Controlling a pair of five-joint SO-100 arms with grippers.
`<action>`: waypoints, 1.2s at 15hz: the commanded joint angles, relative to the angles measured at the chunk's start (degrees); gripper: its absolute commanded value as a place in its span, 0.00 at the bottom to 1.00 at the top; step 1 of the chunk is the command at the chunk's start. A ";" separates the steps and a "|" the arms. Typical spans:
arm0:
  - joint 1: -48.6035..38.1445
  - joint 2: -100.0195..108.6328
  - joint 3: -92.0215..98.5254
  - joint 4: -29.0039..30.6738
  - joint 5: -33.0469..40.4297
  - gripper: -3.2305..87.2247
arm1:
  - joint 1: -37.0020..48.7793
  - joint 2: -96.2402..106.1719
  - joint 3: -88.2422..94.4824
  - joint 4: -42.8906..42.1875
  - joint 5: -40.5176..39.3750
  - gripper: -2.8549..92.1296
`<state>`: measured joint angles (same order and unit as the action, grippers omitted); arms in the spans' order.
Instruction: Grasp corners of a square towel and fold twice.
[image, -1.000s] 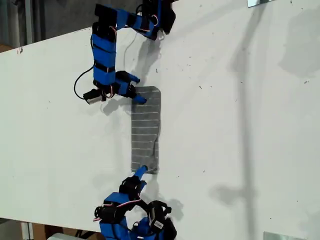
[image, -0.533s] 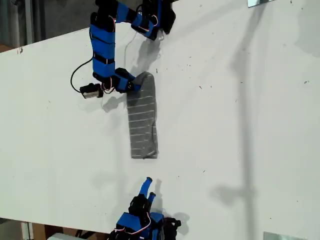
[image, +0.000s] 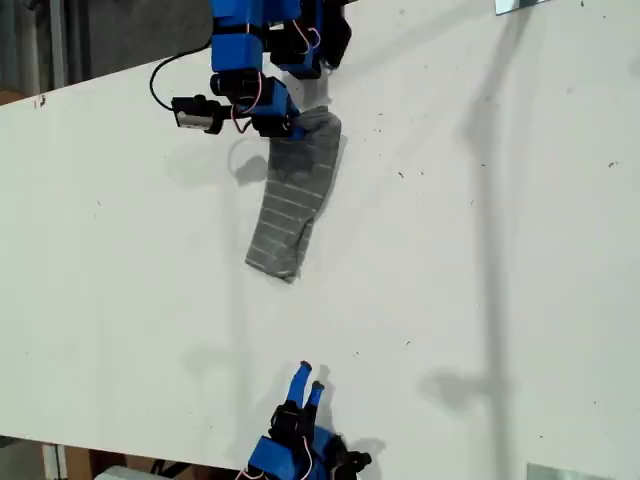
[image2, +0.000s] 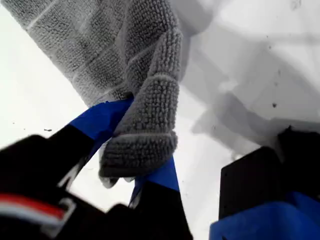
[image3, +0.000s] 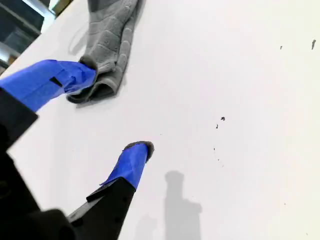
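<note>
My first gripper (image2: 131, 165) — jaws clamped on one end of the towel (image: 295, 200), lifted near the tabletop's (image: 480, 250) far edge; the rest trails down. My second gripper (image3: 112, 112) — fingers apart, empty, well clear of the towel's free end.

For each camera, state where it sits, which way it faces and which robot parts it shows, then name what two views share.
Exterior view: above, looking down on the table; shows both arms and the towel.
First wrist view: on my first hand, looking along its blue fingers, shut on the towel.
Second wrist view: on my second hand, open, facing the towel's free end.
Shared: the towel, in all three.
</note>
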<state>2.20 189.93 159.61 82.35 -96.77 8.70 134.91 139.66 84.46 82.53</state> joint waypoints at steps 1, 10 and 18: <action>0.70 0.97 0.26 0.53 -0.53 0.35 | -7.38 11.95 1.32 2.99 11.25 0.03; -5.10 8.61 3.52 2.81 5.36 0.35 | 5.19 -3.25 -30.94 0.44 -6.50 0.03; -7.73 8.79 6.24 1.85 6.24 0.34 | 12.04 -57.48 -78.49 -8.26 -23.73 0.03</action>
<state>-5.01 198.28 165.85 84.64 -90.53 19.95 82.35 68.64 78.22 60.73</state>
